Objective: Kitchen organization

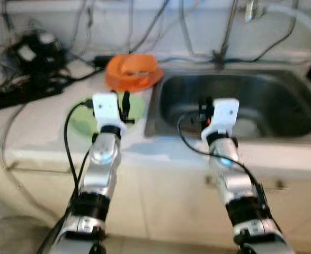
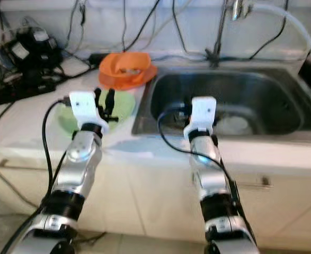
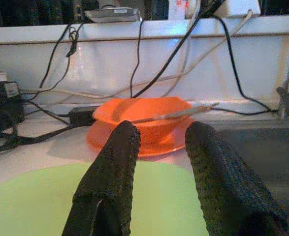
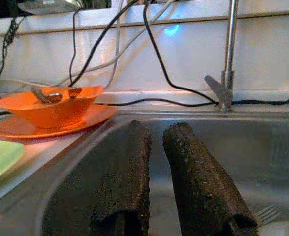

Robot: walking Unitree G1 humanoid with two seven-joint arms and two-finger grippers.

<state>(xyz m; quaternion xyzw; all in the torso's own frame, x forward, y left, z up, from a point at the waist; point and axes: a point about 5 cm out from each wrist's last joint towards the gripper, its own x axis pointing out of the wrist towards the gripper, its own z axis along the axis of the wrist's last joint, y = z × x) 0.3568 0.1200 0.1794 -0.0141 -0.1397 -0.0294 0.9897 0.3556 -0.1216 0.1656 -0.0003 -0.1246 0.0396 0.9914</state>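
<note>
A steel sink (image 1: 282,90) sits in the white counter (image 1: 33,132), the right gripper (image 4: 156,182) poised above its basin, fingers slightly parted and empty. The left gripper (image 3: 159,182), spread and empty, hovers over a green plate (image 3: 46,196) before an orange bowl (image 3: 144,115) on an orange plate (image 3: 105,142); no writing is readable, though the right wrist view reveals a fork (image 4: 265,214) in the sink
</note>
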